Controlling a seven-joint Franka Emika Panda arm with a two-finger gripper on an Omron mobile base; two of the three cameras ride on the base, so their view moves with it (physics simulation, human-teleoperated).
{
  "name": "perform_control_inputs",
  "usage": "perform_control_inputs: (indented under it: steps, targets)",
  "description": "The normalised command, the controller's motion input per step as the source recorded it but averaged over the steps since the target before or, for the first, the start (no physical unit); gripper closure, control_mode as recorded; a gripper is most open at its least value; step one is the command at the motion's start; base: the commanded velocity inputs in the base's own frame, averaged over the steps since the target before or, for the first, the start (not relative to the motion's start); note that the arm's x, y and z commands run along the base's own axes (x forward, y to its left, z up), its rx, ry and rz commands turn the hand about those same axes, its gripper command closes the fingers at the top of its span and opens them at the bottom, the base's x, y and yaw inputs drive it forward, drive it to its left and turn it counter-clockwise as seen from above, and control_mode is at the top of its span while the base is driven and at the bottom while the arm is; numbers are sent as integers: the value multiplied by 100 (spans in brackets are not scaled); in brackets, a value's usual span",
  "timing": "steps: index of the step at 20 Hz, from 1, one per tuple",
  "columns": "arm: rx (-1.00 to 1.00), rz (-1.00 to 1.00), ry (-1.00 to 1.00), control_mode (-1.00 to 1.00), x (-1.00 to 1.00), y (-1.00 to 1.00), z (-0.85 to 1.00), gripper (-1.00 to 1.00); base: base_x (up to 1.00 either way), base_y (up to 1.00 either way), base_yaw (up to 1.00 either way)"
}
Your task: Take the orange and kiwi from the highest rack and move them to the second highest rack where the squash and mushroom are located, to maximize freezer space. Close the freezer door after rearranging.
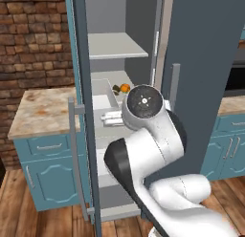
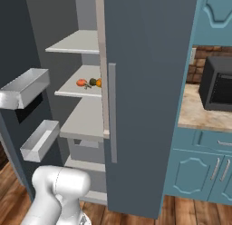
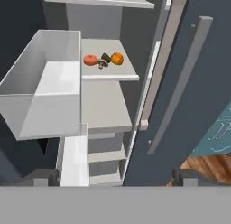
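While the jaws stand released, the rack [image 3: 113, 74] holds orange [image 3: 117, 58], squash [image 3: 90, 60] and a dark item between.

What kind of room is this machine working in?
A kitchen, rendered rather than real: an open freezer with shelves and some produce, blue cabinets under a stone counter, and a microwave.

Matt grey freezer door [image 2: 149, 83], smooth white shelves [image 3: 106, 105] — glossy orange [image 3: 117, 58], veined stone counter [image 1: 40, 109].
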Motion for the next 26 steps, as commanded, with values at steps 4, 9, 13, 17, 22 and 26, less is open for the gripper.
perform_control_inputs:
  steps: [4, 9, 13, 17, 22, 26]
  targets:
    - [-16, -5, -36, -100, -63, 97, 68, -100, 0, 0, 0]
    - [-20, -16, -37, -100, 6, 100, 44, -100, 0, 0, 0]
    - [-19, -22, -29, -100, 56, 93, 22, -100, 0, 0, 0]
    - [-15, -26, -19, -100, 89, 79, 15, -100, 0, 0, 0]
    - [-8, -29, -8, -100, 100, 67, 17, -100, 0, 0, 0]
    - [0, -21, 0, -100, 81, 18, 19, -100, 0, 0, 0]
